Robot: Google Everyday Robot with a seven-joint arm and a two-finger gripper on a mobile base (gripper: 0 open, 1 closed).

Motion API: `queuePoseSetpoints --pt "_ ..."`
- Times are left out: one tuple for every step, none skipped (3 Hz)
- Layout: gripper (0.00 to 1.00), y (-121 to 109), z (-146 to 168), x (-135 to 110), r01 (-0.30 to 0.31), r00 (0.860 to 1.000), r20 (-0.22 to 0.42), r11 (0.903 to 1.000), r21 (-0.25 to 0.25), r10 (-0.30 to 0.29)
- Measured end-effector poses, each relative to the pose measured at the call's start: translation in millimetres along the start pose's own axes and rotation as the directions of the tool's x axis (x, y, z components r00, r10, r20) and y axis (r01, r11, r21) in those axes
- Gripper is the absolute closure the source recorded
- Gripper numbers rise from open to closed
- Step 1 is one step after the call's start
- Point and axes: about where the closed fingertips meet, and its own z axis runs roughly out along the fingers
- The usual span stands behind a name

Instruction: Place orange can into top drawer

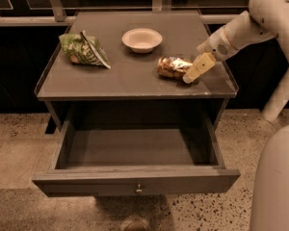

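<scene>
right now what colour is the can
Orange can: orange-gold, dark mottling, in the camera view; gripper at its right end.

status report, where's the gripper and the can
Gripper at the orange can's right end, on the cabinet top. Orange can lying on its side. Top drawer open, nothing in the way.
</scene>
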Motion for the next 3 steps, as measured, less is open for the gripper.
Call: queuePoseSetpoints --pt "0.15 -0.2 2.4 1.1 -0.005 1.000 0.002 1.0000 -0.004 0.005" --pt "0.39 -0.2 2.5 1.1 -0.005 1.000 0.002 1.0000 -0.004 0.005" --pt "0.62 -0.1 2.5 1.1 -0.005 1.000 0.002 1.0000 -0.005 0.005"
